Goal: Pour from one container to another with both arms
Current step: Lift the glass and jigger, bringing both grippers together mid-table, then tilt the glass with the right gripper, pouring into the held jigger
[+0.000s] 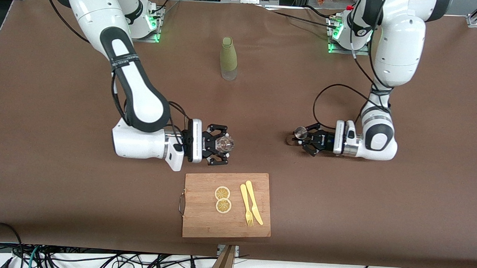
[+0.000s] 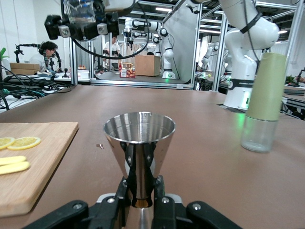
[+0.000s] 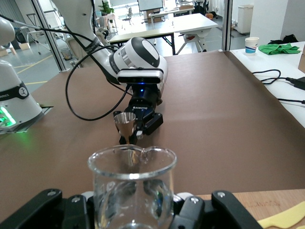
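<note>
Between left end effector (image 2: 140, 202) fingers, jigger (image 2: 139, 143)

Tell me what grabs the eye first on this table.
The right gripper is shut on a clear glass beaker, and the left gripper on a steel jigger, both upright, the beaker higher than the jigger. Nearer the camera lies a cutting board with lemon slices.

The table (image 1: 43, 143) is seen from high above by the front camera, facing both arm bases. The metal jigger (image 2: 139, 152) clamped in the left gripper (image 2: 139, 202) is viewed closely from just above those jaws. The glass beaker (image 3: 132, 188) clamped in the right gripper (image 3: 133, 210) is viewed likewise. Each wrist view is aimed at the other gripper.
</note>
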{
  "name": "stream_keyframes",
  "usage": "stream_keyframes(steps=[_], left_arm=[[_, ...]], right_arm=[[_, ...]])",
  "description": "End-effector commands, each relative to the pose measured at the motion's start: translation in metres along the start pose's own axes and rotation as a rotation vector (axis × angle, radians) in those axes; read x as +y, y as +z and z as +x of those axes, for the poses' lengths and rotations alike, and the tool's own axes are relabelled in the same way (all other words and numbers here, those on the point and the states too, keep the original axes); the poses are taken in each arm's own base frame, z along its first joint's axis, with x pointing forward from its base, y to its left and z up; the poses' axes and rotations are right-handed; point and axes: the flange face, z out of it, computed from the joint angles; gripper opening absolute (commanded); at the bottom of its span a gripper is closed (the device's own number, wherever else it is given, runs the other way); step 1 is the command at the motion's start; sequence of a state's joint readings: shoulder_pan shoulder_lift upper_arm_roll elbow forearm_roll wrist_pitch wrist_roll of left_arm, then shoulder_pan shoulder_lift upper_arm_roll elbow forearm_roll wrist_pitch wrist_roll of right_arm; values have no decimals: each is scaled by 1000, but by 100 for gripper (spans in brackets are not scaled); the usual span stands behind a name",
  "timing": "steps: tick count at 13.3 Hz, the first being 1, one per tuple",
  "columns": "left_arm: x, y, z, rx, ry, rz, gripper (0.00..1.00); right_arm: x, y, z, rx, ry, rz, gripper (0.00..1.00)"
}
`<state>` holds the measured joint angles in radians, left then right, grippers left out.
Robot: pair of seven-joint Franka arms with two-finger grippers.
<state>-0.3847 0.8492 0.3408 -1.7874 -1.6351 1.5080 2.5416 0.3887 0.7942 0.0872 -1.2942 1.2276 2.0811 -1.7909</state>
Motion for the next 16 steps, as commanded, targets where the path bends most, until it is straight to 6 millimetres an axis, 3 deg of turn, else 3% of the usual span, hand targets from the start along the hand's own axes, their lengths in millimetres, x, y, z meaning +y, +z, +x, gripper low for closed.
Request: stream_keyframes(steps=[1, 4, 7, 13, 16], left_arm=[[-7, 36, 14, -3, -14, 32, 0], [-17, 65, 27, -43, -15, 26, 0], [-18, 99, 27, -13, -38, 74, 0], [-39, 124, 41, -53, -32, 127, 0], [-34, 145, 40, -50, -53, 130, 0]], right_arm=[[-6, 8, 14, -31, 6, -25, 0], [-9, 17, 14, -58, 7, -41, 0], [-18, 34, 9, -100, 1, -23, 0], [-35, 63, 1, -155, 1, -8, 0], [-38, 66, 1, -219, -2, 4, 0]])
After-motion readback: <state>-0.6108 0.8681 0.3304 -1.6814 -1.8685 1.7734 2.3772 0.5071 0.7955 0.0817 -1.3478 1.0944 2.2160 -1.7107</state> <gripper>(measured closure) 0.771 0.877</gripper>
